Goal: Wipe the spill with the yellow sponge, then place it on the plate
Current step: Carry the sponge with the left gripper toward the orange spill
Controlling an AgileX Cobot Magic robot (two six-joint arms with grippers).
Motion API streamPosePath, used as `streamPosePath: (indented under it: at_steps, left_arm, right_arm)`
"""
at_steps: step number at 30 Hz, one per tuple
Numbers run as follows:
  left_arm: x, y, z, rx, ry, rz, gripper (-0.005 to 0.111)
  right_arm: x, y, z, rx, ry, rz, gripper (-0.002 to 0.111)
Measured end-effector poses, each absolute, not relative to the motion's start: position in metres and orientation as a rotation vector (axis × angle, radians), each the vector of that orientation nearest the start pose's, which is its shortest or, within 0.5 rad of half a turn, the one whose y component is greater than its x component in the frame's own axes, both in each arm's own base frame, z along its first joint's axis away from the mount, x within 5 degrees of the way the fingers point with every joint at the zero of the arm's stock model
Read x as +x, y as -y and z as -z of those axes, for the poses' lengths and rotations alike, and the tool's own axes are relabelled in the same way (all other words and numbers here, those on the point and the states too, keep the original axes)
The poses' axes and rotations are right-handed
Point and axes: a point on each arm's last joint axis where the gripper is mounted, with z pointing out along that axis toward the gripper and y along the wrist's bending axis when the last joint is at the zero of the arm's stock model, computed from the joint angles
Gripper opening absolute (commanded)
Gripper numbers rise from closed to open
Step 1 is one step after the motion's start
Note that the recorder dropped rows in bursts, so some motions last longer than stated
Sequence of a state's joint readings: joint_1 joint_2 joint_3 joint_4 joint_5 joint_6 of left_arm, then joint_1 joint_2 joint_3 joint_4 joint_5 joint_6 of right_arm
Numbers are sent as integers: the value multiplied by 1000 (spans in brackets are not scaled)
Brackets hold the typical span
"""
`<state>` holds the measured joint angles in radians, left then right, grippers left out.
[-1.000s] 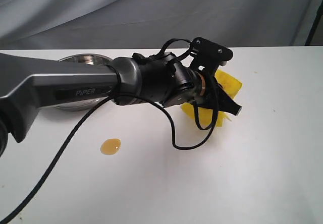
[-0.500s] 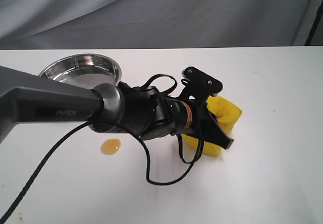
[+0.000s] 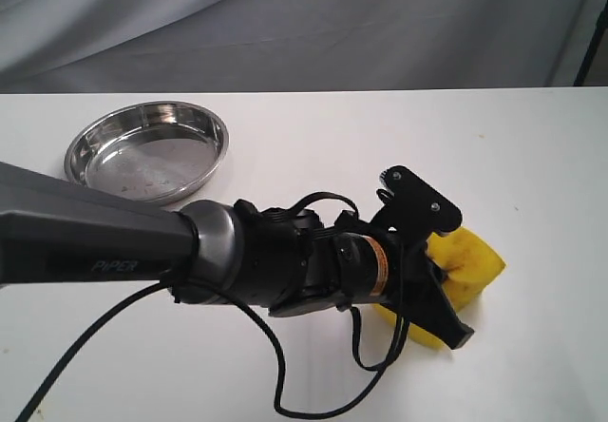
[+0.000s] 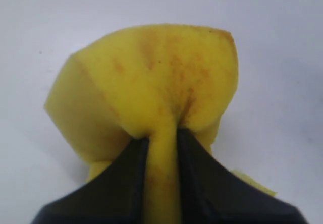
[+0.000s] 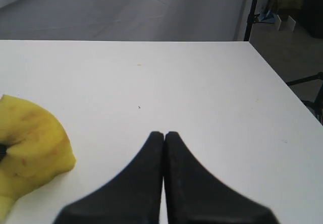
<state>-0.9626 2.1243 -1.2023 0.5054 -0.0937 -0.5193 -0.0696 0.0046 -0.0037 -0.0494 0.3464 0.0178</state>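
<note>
My left gripper [image 3: 445, 289] is shut on the yellow sponge [image 3: 472, 264], pinching its middle so the foam bulges round the black fingers [image 4: 136, 158]. In the left wrist view the sponge [image 4: 151, 77] shows orange-brown stains on its face. It is held at the table's front right. The steel plate [image 3: 147, 149] sits at the back left with nothing in it, well apart from the sponge. The spill is hidden behind the left arm. My right gripper [image 5: 164, 134] is shut with nothing in it, above bare table, with the sponge [image 5: 30, 138] off to one side of it.
The white table [image 3: 532, 156] runs back to a grey cloth backdrop. The left arm and its black cable [image 3: 313, 398] lie across the table's front middle. The right wrist view shows the table's edge [image 5: 272, 77] and a dark stand beyond.
The left arm has swung toward the table's front and right, carrying the sponge with it. The plate is now uncovered, and the arm now covers the spill.
</note>
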Motion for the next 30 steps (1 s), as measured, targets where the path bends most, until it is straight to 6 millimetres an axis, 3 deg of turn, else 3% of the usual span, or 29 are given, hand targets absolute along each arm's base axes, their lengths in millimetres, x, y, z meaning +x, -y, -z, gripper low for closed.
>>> streamPosePath:
  at_steps: [18,24,30]
  left_arm:
    - [257,337,-106,1108,-2215,370,0]
    - [274,321,-107,1044,-2258,323,0]
    - [281,291,-139,1014,-2265,208,0]
  right_arm:
    - [53,5,-183,49,-1831,85,0]
    - [53,5,-183,49,-1831,85,0]
    - [53,5,-183,49,-1831,85,0]
